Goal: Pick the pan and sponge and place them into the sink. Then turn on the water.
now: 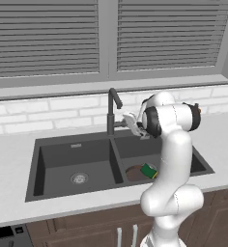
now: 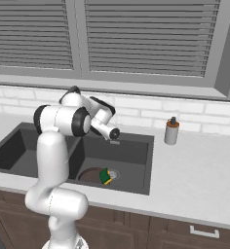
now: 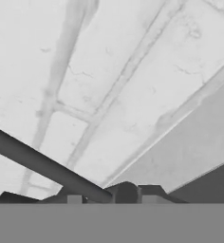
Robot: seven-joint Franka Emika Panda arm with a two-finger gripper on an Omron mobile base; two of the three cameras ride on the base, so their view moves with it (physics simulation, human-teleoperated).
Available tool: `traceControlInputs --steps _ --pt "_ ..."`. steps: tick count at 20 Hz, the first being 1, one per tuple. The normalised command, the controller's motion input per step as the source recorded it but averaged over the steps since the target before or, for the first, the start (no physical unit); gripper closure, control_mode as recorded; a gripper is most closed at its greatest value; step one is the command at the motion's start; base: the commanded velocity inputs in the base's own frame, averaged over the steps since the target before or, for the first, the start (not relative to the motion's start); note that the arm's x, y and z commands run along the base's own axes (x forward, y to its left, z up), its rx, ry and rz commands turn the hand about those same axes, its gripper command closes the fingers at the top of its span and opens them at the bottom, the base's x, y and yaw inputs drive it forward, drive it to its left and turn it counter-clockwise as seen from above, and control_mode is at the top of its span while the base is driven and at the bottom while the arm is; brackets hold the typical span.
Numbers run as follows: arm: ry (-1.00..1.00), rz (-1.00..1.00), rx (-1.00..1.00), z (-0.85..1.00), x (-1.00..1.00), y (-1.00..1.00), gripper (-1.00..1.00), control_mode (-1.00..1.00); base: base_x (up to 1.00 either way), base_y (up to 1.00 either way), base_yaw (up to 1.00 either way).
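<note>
Two basins in sink [image 1: 77, 159]: left one bare, right one holds pan [image 1: 135, 172] with sponge [image 1: 149, 170] lying on it. Faucet [image 1: 112, 108] at divider; tool [image 1: 135, 126] at its side lever [image 3: 47, 166], jaw state cannot tell. Risk: tool slips off thin lever, or knocks spout, so water stays off. Wall close behind; open room toward basin. Bottle [image 2: 171, 130] well apart on table [image 2: 195, 165], right.

Pale grey counter [image 1: 9, 169] runs under window. Dark double-basin sink [image 1: 77, 144] set into counter. Gooseneck faucet [image 1: 112, 108] stands behind sink divider. Capped bottle [image 2: 171, 131] upright on counter, right of sink, near wall.
</note>
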Motion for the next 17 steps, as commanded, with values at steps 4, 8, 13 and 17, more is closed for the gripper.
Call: traceControlInputs --steps 4,8,13,17 --pt "0.13 -0.08 0.25 -0.10 0.14 -0.14 1.00 -1.00 0.00 0.00 0.00" --pt "0.10 -0.02 0.12 -0.13 0.01 -0.06 1.00 -1.00 0.00 0.00 0.00" --pt "0.00 0.00 0.00 0.00 0.00 0.00 1.00 -1.00 0.00 0.00 0.00" --pt "0.00 0.00 0.00 0.00 0.00 0.00 1.00 -1.00 0.00 0.00 0.00"
